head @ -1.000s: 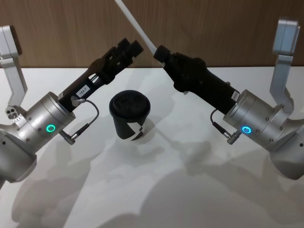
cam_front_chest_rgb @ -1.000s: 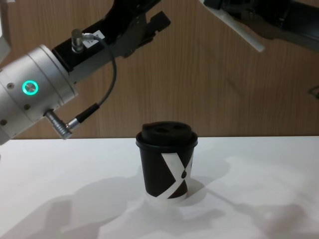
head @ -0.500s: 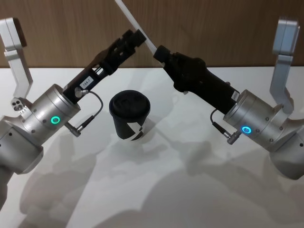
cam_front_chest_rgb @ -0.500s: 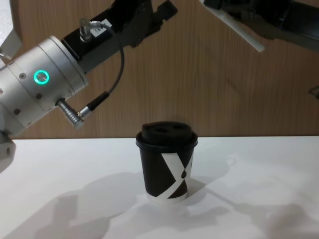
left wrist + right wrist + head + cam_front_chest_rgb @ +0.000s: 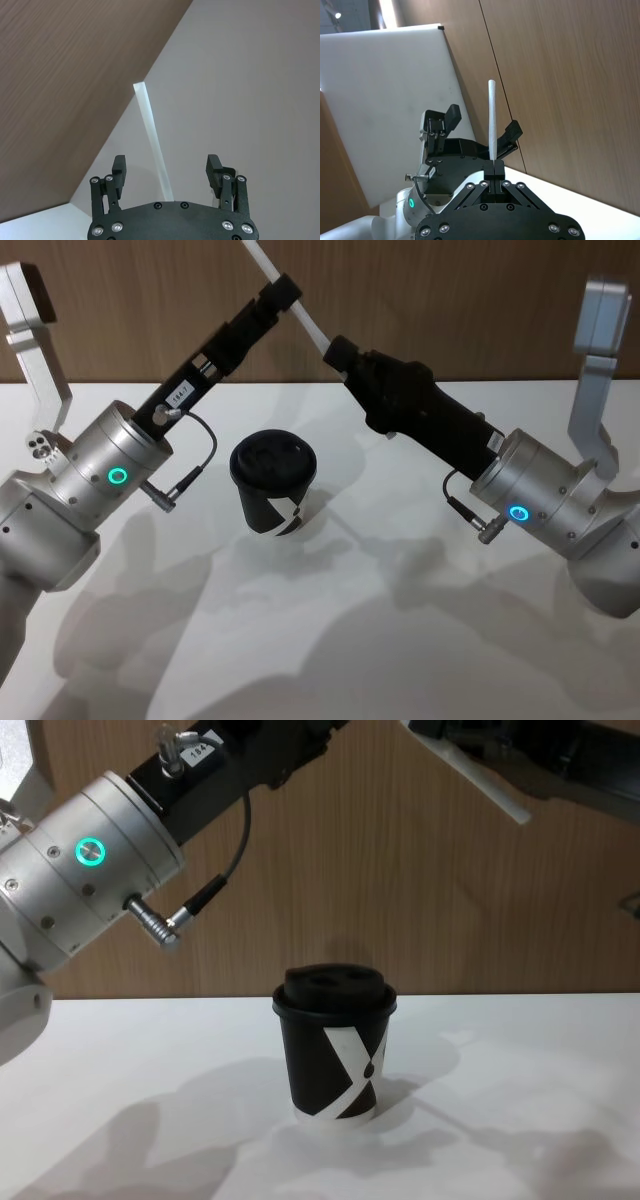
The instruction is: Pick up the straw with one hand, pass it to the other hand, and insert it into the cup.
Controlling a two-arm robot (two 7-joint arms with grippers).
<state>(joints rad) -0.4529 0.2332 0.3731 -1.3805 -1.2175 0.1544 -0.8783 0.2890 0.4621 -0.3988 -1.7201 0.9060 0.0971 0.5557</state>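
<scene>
The right gripper (image 5: 334, 348) sits upper centre in the head view, its arm running down to the silver joint at the right edge. Its fingers are pressed together on the straw (image 5: 310, 326), pinching it close to the lower end. From that grip the straw rises on a slant toward the top edge of the frame, left of centre, in front of the wooden wall (image 5: 470, 300). In the chest view a short white end sticks out below the grip at the upper right.

The left gripper (image 5: 281, 288) reaches up from the silver joint with the green ring at the left and meets the straw higher along its length. In the left wrist view its fingers (image 5: 118, 169) are spread wide. The straw runs up the middle of the gap between them, with clear space on both sides and touching neither.

The cup (image 5: 272, 486) stands upright on the white worktop (image 5: 400, 640), centre-left in the head view. It is below both grippers and well apart from them. Its black domed lid is on, and the white X-like mark faces the chest camera. The straw is wholly in the air, above and behind the cup.
</scene>
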